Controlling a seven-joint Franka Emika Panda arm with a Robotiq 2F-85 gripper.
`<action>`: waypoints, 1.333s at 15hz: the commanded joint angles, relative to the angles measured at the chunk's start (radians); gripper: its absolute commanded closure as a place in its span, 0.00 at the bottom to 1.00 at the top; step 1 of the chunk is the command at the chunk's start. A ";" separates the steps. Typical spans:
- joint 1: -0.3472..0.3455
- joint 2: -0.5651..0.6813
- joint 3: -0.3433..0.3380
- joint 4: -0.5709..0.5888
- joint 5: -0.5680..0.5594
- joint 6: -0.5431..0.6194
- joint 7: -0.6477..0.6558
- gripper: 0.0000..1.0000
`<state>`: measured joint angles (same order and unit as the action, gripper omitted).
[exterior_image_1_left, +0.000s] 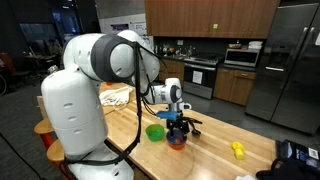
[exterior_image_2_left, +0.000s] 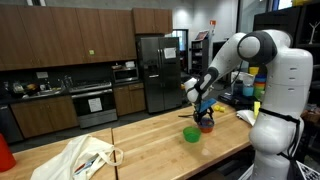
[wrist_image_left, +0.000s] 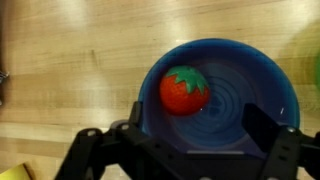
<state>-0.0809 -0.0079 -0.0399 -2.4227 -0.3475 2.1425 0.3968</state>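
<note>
In the wrist view a blue bowl (wrist_image_left: 250, 80) sits on the wooden table, with a red toy strawberry (wrist_image_left: 184, 90) with a green top lying inside it. My gripper (wrist_image_left: 192, 125) hovers right above the bowl, its two black fingers spread wide and empty. In both exterior views the gripper (exterior_image_1_left: 177, 128) (exterior_image_2_left: 204, 117) hangs just over the bowl (exterior_image_1_left: 177, 142) (exterior_image_2_left: 205, 127), next to a green bowl (exterior_image_1_left: 155, 132) (exterior_image_2_left: 191, 134).
A yellow object (exterior_image_1_left: 238, 149) lies farther along the wooden table (exterior_image_1_left: 215, 140). A cloth bag (exterior_image_2_left: 85, 158) (exterior_image_1_left: 115, 95) lies at the table's other end. Kitchen cabinets, a stove and a steel fridge (exterior_image_2_left: 150, 70) stand behind.
</note>
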 joint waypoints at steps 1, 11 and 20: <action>0.011 -0.021 -0.003 -0.027 -0.005 0.013 0.001 0.00; 0.026 -0.068 0.008 -0.072 0.027 -0.085 -0.051 0.00; 0.025 -0.053 0.005 -0.026 0.051 -0.239 -0.128 0.00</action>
<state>-0.0580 -0.0460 -0.0313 -2.4689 -0.3263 1.9589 0.3109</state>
